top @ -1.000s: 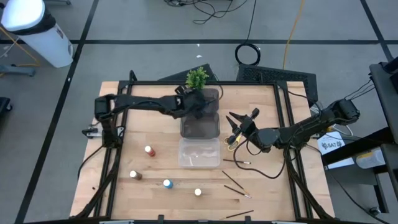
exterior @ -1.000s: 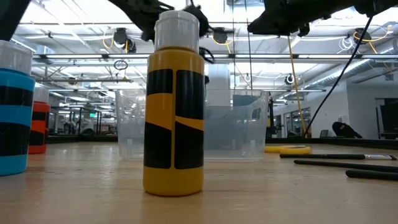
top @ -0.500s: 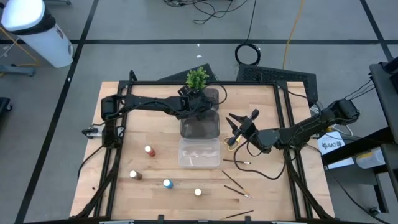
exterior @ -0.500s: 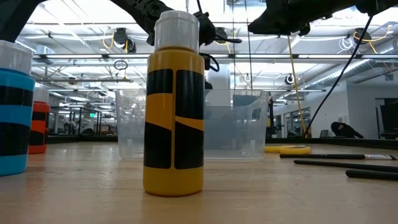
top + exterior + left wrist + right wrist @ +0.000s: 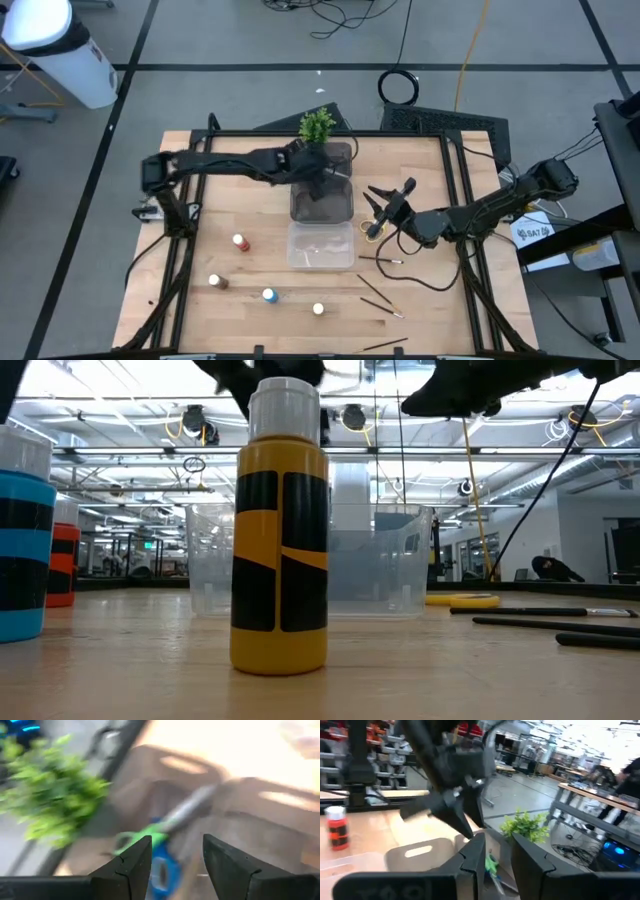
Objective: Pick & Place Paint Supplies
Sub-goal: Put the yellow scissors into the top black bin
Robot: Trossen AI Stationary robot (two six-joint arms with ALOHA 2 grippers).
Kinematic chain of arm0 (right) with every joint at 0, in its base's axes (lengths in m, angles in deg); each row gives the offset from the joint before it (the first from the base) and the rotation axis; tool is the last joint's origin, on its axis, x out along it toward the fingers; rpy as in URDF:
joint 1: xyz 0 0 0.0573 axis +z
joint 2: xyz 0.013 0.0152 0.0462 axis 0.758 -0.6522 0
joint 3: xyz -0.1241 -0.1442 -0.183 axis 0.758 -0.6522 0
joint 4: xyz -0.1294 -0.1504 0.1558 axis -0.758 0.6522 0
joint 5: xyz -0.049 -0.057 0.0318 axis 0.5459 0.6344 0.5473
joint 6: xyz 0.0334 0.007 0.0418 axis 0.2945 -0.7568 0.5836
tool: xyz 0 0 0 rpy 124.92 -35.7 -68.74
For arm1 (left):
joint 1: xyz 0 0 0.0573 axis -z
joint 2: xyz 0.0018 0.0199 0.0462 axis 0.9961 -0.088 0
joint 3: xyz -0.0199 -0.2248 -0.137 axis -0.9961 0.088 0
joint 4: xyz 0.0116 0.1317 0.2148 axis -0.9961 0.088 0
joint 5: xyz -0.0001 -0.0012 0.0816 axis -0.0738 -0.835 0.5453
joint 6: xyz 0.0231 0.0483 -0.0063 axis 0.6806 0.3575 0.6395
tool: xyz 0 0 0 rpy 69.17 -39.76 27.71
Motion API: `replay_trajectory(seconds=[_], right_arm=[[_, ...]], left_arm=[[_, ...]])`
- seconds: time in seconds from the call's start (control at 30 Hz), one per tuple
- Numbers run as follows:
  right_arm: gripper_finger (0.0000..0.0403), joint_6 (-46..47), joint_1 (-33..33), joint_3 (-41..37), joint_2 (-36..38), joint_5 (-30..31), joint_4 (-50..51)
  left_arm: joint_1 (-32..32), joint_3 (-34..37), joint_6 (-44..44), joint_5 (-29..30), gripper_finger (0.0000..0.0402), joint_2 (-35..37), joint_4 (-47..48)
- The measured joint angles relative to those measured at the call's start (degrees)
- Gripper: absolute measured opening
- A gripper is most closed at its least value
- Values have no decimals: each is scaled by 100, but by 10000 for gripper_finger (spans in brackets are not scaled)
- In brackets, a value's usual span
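- High view: the left gripper (image 5: 325, 176) hangs over the dark bin (image 5: 322, 190) near table centre, with the potted plant (image 5: 317, 125) at its 12 o'clock. The clear bin (image 5: 321, 245) sits just at the dark bin's 6 o'clock. The right gripper (image 5: 378, 197) hovers at the dark bin's 3 o'clock, fingers spread, with the yellow-handled scissors (image 5: 373, 227) on the table just below it.
- Still from above, four small bottles stand at the clear bin's 7 to 8 o'clock: red (image 5: 240, 242), brown (image 5: 215, 282), blue (image 5: 268, 295) and pale (image 5: 318, 309). Thin paintbrushes (image 5: 378, 298) lie at the clear bin's 4 to 5 o'clock.
- Low view: a yellow bottle (image 5: 280, 535) with black bands and a white cap fills the middle (likely the pale-capped one from above), the blue bottle (image 5: 22, 540) at its 9 o'clock and the red one (image 5: 64, 555) beyond that. The clear bin (image 5: 310, 560) stands behind; brushes (image 5: 560, 625) and the yellow scissors handle (image 5: 460, 600) lie at 3 o'clock.
- Left wrist view: the dark fingers (image 5: 130, 867) are spread and empty; past them, blurred, a pair of scissors (image 5: 145, 840) with green and blue handles lies in the dark bin (image 5: 200, 800), the plant (image 5: 45, 795) beside it.
- Right wrist view: the fingers (image 5: 475, 852) stand apart with nothing between them, facing the left arm (image 5: 450, 775), the plant (image 5: 525, 827) and the red bottle (image 5: 336, 827).
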Motion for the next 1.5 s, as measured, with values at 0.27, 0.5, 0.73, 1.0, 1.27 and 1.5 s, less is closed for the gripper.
replay_trajectory(seconds=[0.27,0.5,0.73,1.0,1.27,1.5], right_arm=[[88,1078,228,5,567,-1197,1410],[145,1789,-258,5,123,-2898,3010],[163,2413,-863,5,-1009,-4732,3302],[141,3139,-1246,19,-1557,-6229,3554],[113,4273,-1276,3,-790,-6147,5579],[83,5194,-1156,3,27,-4727,6883]], left_arm=[[432,2483,98,-701,189,2251,-2924],[536,4146,11,-1240,189,3577,-4736],[533,4299,16,-1295,189,3995,-4666],[534,4304,97,-1290,189,3901,-4639],[530,4301,73,-1245,189,3904,-4627],[530,4301,23,-1242,189,3904,-4525]])
